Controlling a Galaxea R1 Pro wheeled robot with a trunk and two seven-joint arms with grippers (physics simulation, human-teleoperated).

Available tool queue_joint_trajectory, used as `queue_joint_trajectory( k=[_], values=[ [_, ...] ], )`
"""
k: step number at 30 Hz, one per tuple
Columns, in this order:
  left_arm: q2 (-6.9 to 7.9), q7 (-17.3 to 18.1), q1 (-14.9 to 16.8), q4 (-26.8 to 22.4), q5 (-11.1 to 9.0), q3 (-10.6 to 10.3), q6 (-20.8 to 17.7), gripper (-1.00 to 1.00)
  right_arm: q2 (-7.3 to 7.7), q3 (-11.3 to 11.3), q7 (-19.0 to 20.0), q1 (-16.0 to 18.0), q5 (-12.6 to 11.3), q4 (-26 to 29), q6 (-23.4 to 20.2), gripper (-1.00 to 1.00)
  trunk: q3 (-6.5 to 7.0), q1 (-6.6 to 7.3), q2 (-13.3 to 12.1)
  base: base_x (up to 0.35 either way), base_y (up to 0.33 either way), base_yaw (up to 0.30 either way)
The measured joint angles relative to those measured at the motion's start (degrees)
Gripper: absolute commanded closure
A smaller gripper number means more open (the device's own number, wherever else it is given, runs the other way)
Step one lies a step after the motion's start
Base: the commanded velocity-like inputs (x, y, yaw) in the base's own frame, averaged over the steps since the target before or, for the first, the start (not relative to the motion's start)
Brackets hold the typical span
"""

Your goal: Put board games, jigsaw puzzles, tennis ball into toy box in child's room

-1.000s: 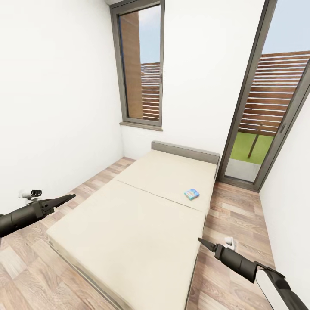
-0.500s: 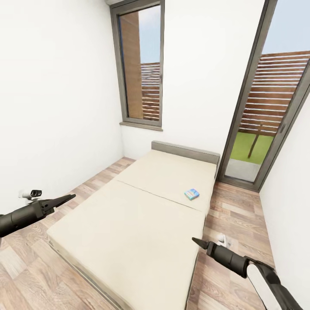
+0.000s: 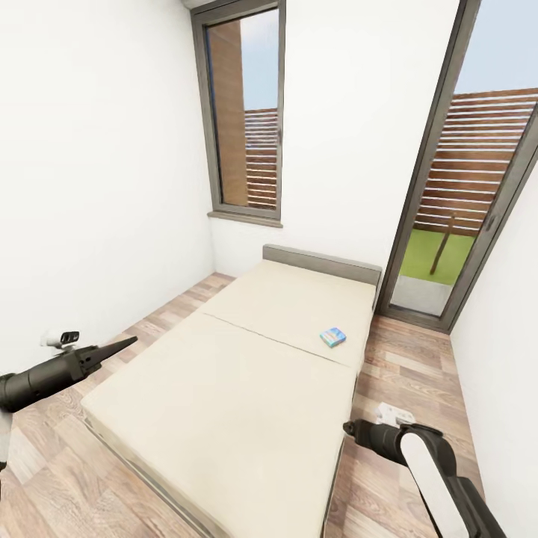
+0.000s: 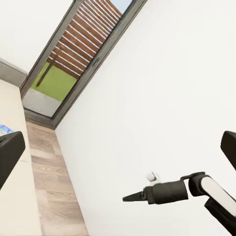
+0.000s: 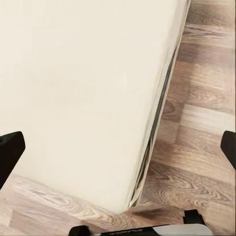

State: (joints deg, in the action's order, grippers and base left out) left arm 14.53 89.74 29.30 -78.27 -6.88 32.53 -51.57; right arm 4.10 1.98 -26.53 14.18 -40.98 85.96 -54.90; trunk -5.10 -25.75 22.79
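A small blue board game [image 3: 333, 337] lies flat on the cream bed [image 3: 224, 388], near its right edge, just short of the pillow end. A sliver of the board game [image 4: 4, 129] also shows in the left wrist view. My left gripper [image 3: 127, 343] hovers over the floor left of the bed, its fingers [image 4: 10, 157] spread wide with nothing between them. My right gripper [image 3: 349, 428] hangs low at the bed's near right corner, well short of the game, and its fingers [image 5: 10, 147] are also wide apart and empty. The table, toy box, jigsaw puzzles and tennis ball are out of view.
The bed takes up most of this narrow room. Strips of wood floor [image 3: 403, 373] run down both sides. A grey headboard [image 3: 321, 263] stands at the far end under a tall window [image 3: 246, 112], and a glass door [image 3: 463, 202] is at the right.
My right arm has swung, so its forearm now faces the camera, and the gripper sits slightly lower at the bed corner. The left gripper has crept up and right a little.
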Motion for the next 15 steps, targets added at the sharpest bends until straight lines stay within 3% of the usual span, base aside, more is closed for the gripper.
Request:
queue_joint_trajectory(
  k=[10,15],
  values=[
    [-0.27,0.00,0.02,-0.13,0.26,-0.40,-0.06,-1.00,-0.28,3.24,-2.12,0.00,0.13,0.64,0.51,-1.00,0.00,0.00,0.00,0.000,0.000,0.000],
    [-0.23,0.00,0.07,-0.26,0.66,-1.50,-0.39,-1.00,-0.28,3.83,-2.17,0.00,0.18,0.70,0.63,-1.00,0.00,0.00,0.00,0.000,0.000,0.000]
  ],
)
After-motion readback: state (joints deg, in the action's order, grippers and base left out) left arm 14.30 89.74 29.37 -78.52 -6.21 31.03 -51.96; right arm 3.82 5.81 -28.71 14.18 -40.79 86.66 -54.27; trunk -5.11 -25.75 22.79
